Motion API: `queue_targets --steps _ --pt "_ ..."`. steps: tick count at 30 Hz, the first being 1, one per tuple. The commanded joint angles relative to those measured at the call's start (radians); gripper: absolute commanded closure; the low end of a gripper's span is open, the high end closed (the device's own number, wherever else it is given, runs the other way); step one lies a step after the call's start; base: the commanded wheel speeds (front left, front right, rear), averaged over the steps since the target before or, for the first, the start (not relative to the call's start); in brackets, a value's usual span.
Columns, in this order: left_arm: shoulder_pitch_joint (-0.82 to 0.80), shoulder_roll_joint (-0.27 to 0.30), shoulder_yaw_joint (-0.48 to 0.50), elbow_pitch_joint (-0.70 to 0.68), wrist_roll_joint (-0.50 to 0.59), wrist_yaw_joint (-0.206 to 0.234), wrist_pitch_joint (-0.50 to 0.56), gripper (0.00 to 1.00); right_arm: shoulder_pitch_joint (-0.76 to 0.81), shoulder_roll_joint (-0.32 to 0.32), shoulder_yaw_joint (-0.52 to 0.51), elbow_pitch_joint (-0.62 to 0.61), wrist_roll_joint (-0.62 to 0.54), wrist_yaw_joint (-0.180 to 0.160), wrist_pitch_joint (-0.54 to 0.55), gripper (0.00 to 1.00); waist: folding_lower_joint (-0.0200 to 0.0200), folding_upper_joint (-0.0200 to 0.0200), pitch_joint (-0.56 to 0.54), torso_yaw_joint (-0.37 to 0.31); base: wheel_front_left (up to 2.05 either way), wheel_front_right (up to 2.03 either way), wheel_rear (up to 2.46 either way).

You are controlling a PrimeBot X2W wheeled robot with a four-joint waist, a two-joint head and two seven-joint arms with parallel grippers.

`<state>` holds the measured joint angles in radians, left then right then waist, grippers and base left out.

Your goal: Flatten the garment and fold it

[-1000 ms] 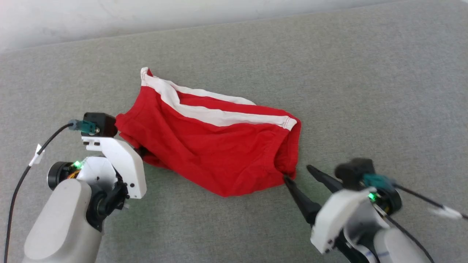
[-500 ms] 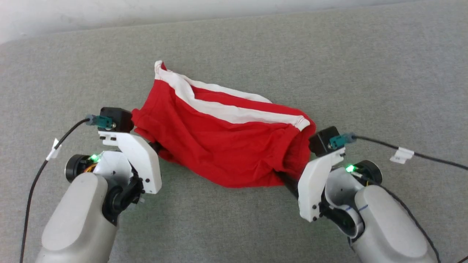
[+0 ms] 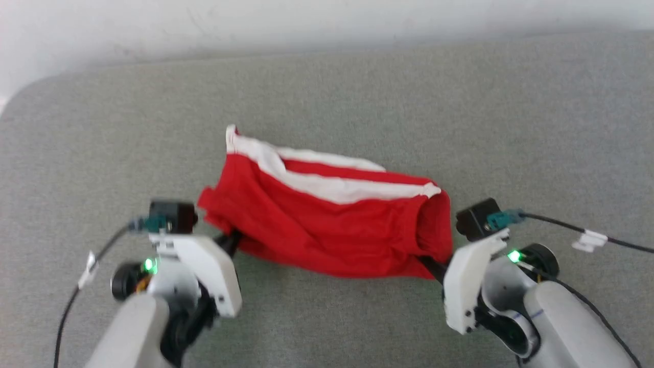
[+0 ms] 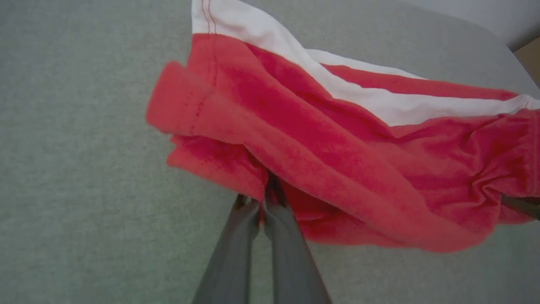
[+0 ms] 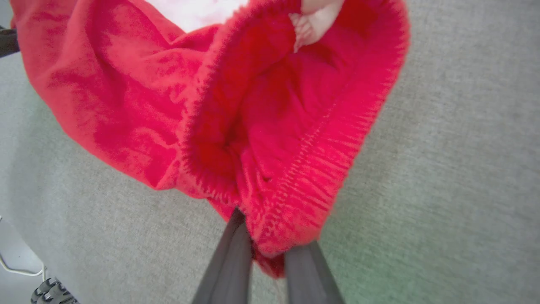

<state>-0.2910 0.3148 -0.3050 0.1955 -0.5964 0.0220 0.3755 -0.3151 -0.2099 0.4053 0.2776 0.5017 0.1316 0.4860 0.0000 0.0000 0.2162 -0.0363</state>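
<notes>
garment (image 3: 327,230) lies long-ways left-to-right over the grey surface (image 3: 327,317): left gripper (image 4: 263,194) pinched tight on its left end, right gripper (image 5: 272,240) looks clamped on the elastic hem (bit blurry), so pulling straight apart should flatten it

Plain indoor setting: a wide grey fabric-covered pad (image 3: 460,128) with a rounded corner meets a bare white wall (image 3: 255,20); the kind of room stays unclear.
</notes>
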Motion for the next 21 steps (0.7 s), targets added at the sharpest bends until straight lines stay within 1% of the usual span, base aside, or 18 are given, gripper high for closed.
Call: queue_targets --steps 1,6,10,14,18,19,20,21 --pt "0.040 -0.002 0.002 -0.020 0.006 0.015 -0.014 1.00 0.018 -0.015 -0.003 -0.016 0.004 -0.001 -0.009 1.00 0.0000 0.0000 -0.052 0.017 0.00 0.00 0.00" --pt "0.196 -0.026 -0.006 -0.120 -0.003 0.065 -0.035 1.00 0.085 -0.058 -0.037 -0.072 0.027 -0.001 0.003 1.00 0.0000 0.0000 -0.088 0.041 0.00 0.00 0.00" --pt "0.295 -0.057 -0.035 -0.168 -0.021 0.087 -0.026 1.00 0.154 -0.075 -0.073 -0.103 0.033 -0.001 0.021 1.00 0.0000 0.0000 -0.097 0.057 0.00 0.00 0.00" --pt "0.365 -0.076 -0.062 -0.170 -0.033 0.101 -0.015 1.00 0.243 -0.073 -0.106 -0.136 0.027 -0.001 0.024 1.00 0.0000 0.0000 -0.108 0.058 0.00 0.00 0.00" --pt "0.406 -0.096 -0.063 -0.152 -0.055 0.113 -0.020 1.00 0.323 -0.053 -0.129 -0.165 0.012 -0.001 0.025 1.00 0.0000 0.0000 -0.113 0.053 0.00 0.00 0.00" --pt "0.410 -0.101 -0.061 -0.144 -0.062 0.114 -0.020 1.00 0.336 -0.046 -0.133 -0.169 0.009 -0.001 0.021 0.74 0.0000 0.0000 -0.114 0.051 0.00 0.00 0.00" --pt "0.413 -0.108 -0.057 -0.136 -0.072 0.114 -0.022 0.71 0.347 -0.037 -0.140 -0.171 0.006 -0.001 0.013 0.17 0.0000 0.0000 -0.115 0.049 0.00 0.00 0.00" --pt "0.414 -0.113 -0.056 -0.128 -0.080 0.113 -0.022 0.18 0.357 -0.032 -0.146 -0.173 -0.003 -0.001 0.005 0.00 0.0000 0.0000 -0.116 0.049 0.00 0.00 0.00"
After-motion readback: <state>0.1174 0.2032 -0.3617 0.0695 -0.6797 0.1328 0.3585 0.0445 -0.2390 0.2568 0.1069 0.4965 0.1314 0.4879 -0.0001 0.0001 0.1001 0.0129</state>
